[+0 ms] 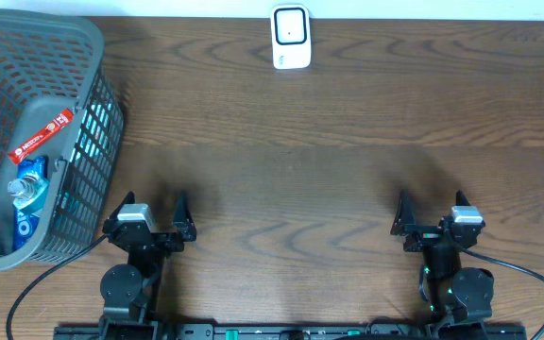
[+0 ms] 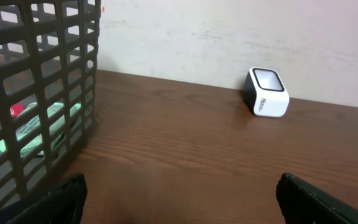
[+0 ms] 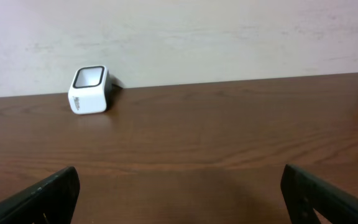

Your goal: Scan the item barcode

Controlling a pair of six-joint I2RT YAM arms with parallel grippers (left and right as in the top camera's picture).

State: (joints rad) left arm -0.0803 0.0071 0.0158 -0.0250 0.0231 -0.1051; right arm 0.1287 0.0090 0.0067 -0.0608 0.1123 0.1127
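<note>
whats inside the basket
A red packet, a bottle and a blue pack lie in the basket. Anything beneath them is covered.

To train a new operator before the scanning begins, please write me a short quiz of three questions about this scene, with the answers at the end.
1. True or false: the white box-shaped plastic scanner stands inside the grey plastic lattice basket.
2. Which one is nearer to the basket? A: the left gripper. B: the right gripper. C: the scanner.
3. Fill the gap: both grippers are ___ and hold nothing.

Key: 1 false, it stands on the bare wooden table at the far edge; 2 A; 3 open.
</note>
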